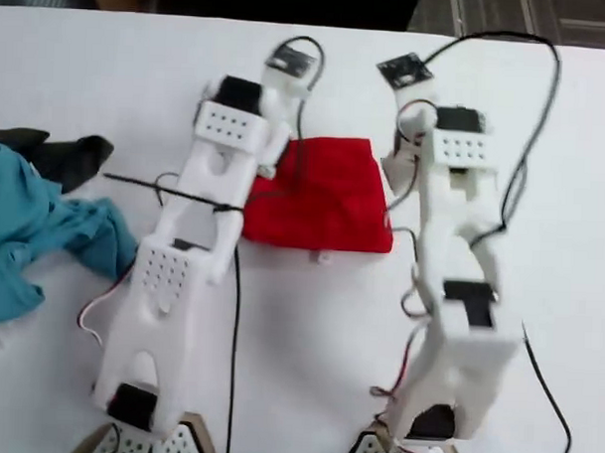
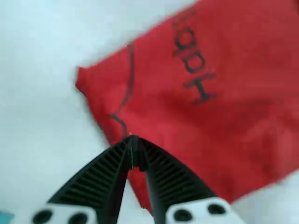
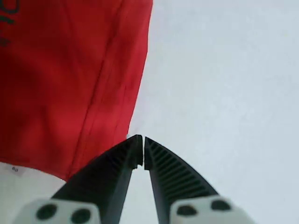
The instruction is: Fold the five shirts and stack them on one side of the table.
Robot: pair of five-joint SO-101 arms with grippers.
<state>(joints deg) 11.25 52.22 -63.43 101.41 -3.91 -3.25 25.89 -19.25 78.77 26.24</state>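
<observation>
Red shirt (image 1: 328, 198) lies folded into a rough square near the middle of the white counter (image 1: 309, 326), between the two arms, with dark lettering on its upper face. The left tool (image 2: 132, 140) is closed, its two ribbed fingers pressed together, with the tips over the shirt's edge close to a corner; whether any cloth is pinched between them cannot be told. The right tool (image 3: 142, 140) is also closed and holds nothing, its tips over bare counter just beside the shirt's opposite edge. A teal shirt (image 1: 34, 227) lies crumpled at the counter's left edge, touching a dark garment (image 1: 57, 153) behind it, both well apart from the red one.
</observation>
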